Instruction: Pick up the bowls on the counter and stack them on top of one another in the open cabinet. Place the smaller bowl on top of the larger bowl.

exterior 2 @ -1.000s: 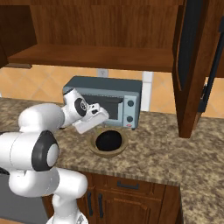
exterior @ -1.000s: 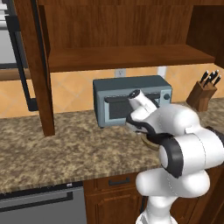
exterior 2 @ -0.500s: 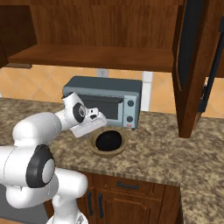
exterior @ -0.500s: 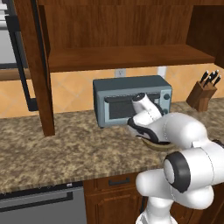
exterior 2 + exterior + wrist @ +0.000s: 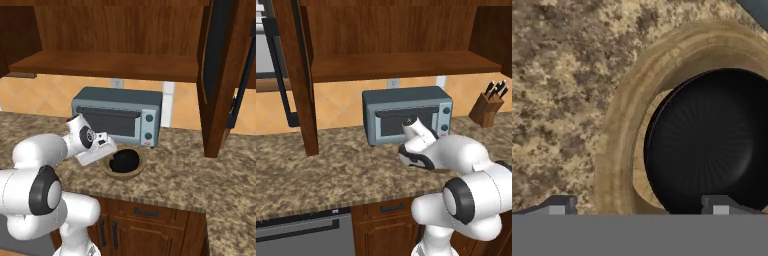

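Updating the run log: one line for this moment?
gripper open, above tan bowl rim | black bowl nested inside | both on counter | cabinet shelf bare

Grey-blue toaster oven [image 5: 407, 115] sits far on tabletop against wall. Knife block [image 5: 487, 107] far right. Dishwasher front [image 5: 303, 234] below, near left.

In the left base view the arm's white body hides both bowls. In the hand view the larger bowl [image 5: 619, 125] and smaller bowl [image 5: 707, 145] are cut off at the right edge.
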Available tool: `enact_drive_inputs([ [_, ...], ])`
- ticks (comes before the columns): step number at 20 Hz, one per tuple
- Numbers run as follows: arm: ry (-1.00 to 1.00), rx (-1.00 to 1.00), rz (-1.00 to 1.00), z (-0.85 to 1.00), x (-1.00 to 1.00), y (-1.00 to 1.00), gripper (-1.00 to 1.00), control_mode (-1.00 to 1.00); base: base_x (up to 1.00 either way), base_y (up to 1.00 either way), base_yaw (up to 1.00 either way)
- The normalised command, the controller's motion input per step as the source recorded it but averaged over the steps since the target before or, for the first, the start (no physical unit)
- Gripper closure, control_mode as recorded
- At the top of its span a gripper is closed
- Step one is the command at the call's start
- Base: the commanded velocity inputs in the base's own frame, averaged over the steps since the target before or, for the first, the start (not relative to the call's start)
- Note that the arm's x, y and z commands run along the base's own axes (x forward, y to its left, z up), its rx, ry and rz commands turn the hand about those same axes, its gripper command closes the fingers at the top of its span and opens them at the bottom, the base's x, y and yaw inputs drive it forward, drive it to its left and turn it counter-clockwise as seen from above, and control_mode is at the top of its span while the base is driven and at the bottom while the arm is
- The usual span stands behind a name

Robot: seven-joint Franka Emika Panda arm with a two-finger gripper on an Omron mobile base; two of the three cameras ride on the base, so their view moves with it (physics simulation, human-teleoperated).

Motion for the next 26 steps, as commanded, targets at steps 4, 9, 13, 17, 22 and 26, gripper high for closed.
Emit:
enact_drive_inputs([
  [4, 0.09, 0.01, 0.00, -0.48, 0.16, 0.00, -1.00, -1.00, 0.00, 0.00, 0.00],
  [9, 0.02, 0.00, 0.00, -0.19, 0.06, -0.05, 1.00, -1.00, 0.00, 0.00, 0.00],
  [13, -0.01, 0.00, 0.00, 0.00, 0.00, 0.00, 1.00, -1.00, 0.00, 0.00, 0.00],
  [17, 0.00, 0.00, 0.00, 0.26, -0.01, 0.00, 1.00, -1.00, 0.00, 0.00, 0.00],
  [22, -0.26, -0.06, 0.08, 0.91, -0.44, 0.01, 1.00, -1.00, 0.00, 0.00, 0.00],
  [26, -0.32, -0.23, 0.16, 1.00, -0.81, 0.08, 1.00, -1.00, 0.00, 0.00, 0.00],
])
